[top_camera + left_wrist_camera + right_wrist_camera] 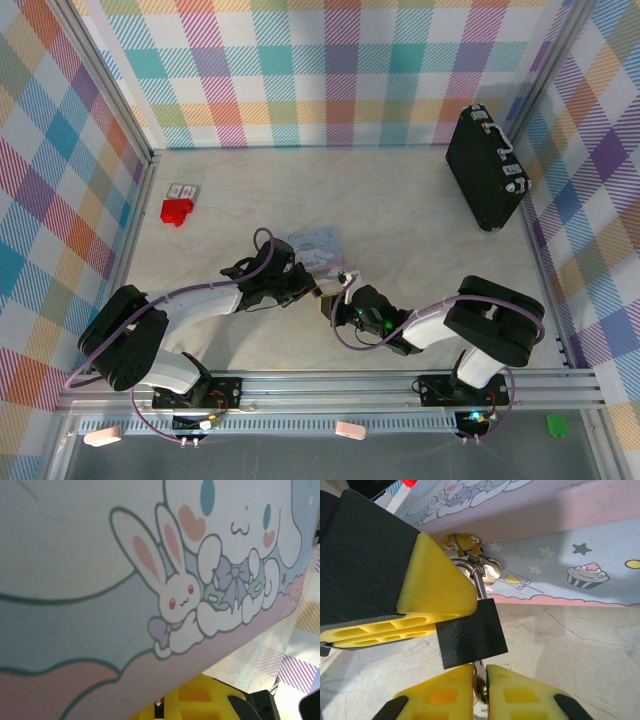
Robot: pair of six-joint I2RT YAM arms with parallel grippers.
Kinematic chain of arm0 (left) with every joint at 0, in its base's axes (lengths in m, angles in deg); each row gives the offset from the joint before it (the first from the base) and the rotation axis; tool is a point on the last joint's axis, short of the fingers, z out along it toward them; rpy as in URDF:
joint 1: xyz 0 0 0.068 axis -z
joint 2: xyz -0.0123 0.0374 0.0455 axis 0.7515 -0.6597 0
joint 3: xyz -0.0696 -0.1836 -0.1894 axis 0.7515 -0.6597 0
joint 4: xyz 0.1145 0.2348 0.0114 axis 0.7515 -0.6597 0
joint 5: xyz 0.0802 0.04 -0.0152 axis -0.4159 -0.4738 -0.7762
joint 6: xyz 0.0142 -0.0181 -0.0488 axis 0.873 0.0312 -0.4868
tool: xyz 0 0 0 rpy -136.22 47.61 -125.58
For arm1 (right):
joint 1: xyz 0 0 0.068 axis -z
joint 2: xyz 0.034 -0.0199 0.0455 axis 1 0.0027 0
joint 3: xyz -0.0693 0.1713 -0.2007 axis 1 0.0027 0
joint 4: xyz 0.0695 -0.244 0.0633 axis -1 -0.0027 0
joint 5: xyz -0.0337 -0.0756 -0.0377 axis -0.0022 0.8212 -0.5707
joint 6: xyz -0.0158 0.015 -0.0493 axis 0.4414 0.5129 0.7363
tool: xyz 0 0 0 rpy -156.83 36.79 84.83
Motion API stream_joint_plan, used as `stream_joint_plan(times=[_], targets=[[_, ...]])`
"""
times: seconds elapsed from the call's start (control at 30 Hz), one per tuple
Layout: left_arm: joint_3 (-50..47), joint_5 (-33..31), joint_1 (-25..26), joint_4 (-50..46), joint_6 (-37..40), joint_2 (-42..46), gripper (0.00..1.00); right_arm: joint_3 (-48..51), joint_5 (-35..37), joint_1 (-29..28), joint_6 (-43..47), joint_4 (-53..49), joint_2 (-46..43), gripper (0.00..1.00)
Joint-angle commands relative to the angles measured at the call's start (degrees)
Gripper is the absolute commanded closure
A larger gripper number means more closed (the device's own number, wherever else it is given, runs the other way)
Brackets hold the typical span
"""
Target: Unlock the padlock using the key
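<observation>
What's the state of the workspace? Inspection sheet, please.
surface: beige marbled table, no spills seen.
job's things: padlock has its shackle through the hasp of the pastel tin; key at its underside.
clutter: black case, red block, both far from the arms.
grippers: right gripper shut on key; left gripper shut, finger against padlock, grip unclear.
cables: purple cables along both arms, no snag seen.
surroundings: plaid walls, aluminium frame.

Laboratory robot cell: a bench (400,200) enclosed by plaid-printed panels (330,70) on aluminium-profile framing (400,385), left arm (190,300) and right arm (480,320) bolted at its near rail.
</observation>
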Motion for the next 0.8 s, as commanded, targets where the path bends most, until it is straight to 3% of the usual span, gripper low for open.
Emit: stream_joint_plan(times=[0.0,0.2,0.53,0.67,0.77], targets=[[1.7,2.0,0.9,2.8,0.1,1.7,1.00,-0.4,0.1,0.3,2.7,0.9,2.1,0.84],[2.0,2.1,1.5,2.9,0.0,1.7,1.00,-1.7,0.2,0.3,4.8,1.8,3.9,0.83],[2.1,0.5,1.6,1.2,1.4,1.1,1.00,-0.6,0.7,0.3,1.5,0.9,3.0,0.98],[2.0,-1.7,1.5,-0.8,3.0,0.9,0.92,-2.3,1.0,0.3,-4.1,-7.7,2.2,1.00],[2.4,-2.6,1.5,-2.0,4.0,0.5,0.86,-1.5,0.1,0.3,-7.2,-7.9,2.2,1.00]])
